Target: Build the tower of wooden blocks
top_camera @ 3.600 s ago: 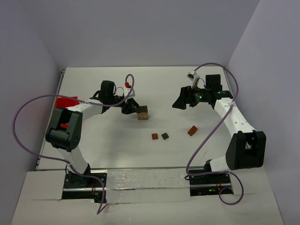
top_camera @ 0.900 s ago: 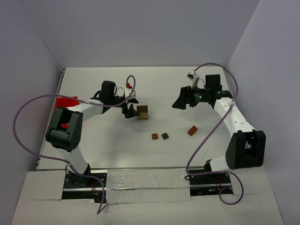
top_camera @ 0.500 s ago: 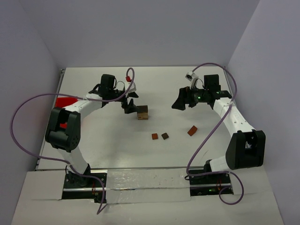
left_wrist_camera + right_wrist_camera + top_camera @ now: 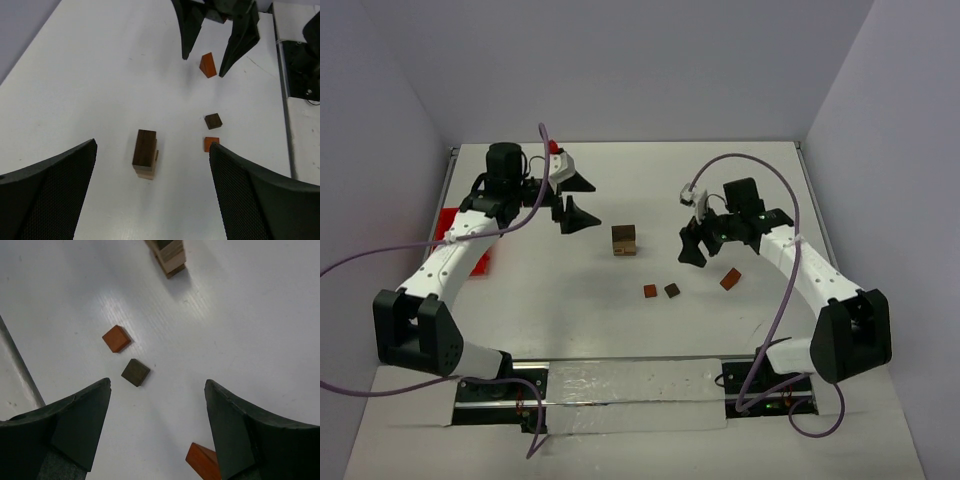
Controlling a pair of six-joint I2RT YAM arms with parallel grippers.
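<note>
The wood block tower [image 4: 624, 240] is a short stack of tan blocks topped by a dark brown one, standing alone mid-table; it also shows in the left wrist view as the tower [image 4: 145, 154]. My left gripper [image 4: 582, 200] hangs open, above and left of it, holding nothing. Three loose blocks lie nearer: a reddish cube [image 4: 650, 291], a dark cube [image 4: 672, 290] and a reddish wedge-like block [image 4: 730, 279]. My right gripper [image 4: 692, 246] is open just above them; the dark cube [image 4: 135, 372] and the reddish block [image 4: 202, 460] lie below its spread fingers.
A red plastic bin [image 4: 450, 222] sits at the table's left edge, partly behind the left arm. Purple cables loop from both arms. The walls close in on the table at the back and on both sides.
My left gripper has backed away from the tower toward the far left and stands wide open. My right gripper has come down and nearer, over the loose blocks.
</note>
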